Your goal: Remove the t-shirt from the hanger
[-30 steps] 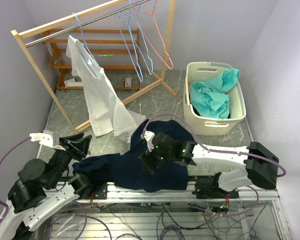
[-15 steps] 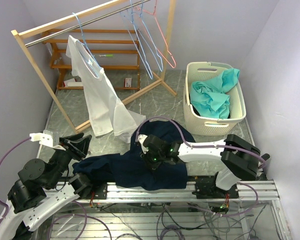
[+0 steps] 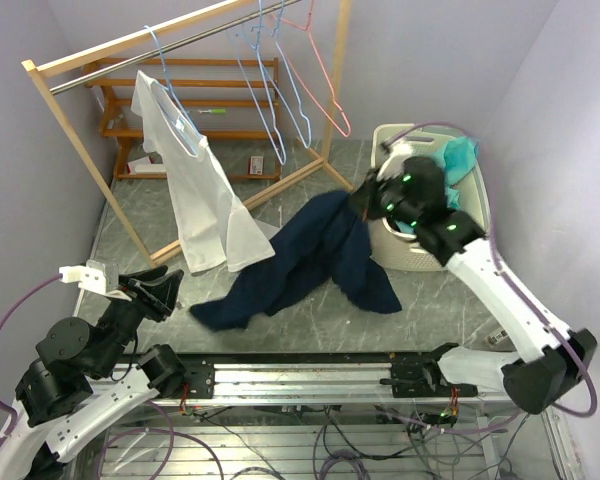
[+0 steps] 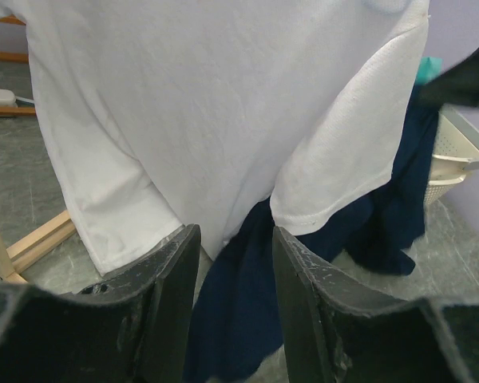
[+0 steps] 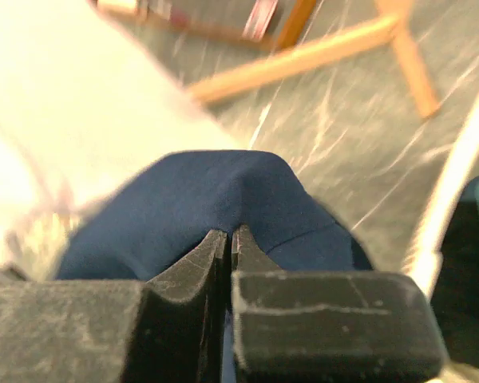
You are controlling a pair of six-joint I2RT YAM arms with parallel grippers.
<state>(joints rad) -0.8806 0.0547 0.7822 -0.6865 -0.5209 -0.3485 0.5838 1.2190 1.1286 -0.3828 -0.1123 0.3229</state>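
A white t-shirt [image 3: 200, 190] hangs on a light blue hanger [image 3: 176, 104] at the left of the wooden rack [image 3: 70, 62]. My right gripper [image 3: 365, 200] is shut on a fold of a navy t-shirt [image 3: 310, 255] and holds it up beside the basket, with the rest of the cloth trailing down to the floor. In the right wrist view the jaws [image 5: 229, 235] pinch the navy cloth [image 5: 215, 191]. My left gripper [image 3: 165, 285] stands open and empty at the near left, facing the white t-shirt [image 4: 207, 104] with navy cloth [image 4: 239, 319] low behind its gap [image 4: 235, 247].
A cream laundry basket [image 3: 480, 200] with teal clothes [image 3: 462, 155] stands at the right. Empty blue [image 3: 280, 90] and pink [image 3: 325, 80] hangers hang on the rack's right end. The rack's wooden foot [image 3: 290, 180] crosses the floor. Walls close in on both sides.
My right gripper closed on the navy t-shirt at the near edge, then swung up and back towards the basket, lifting the cloth. The left arm and the white t-shirt have not moved.
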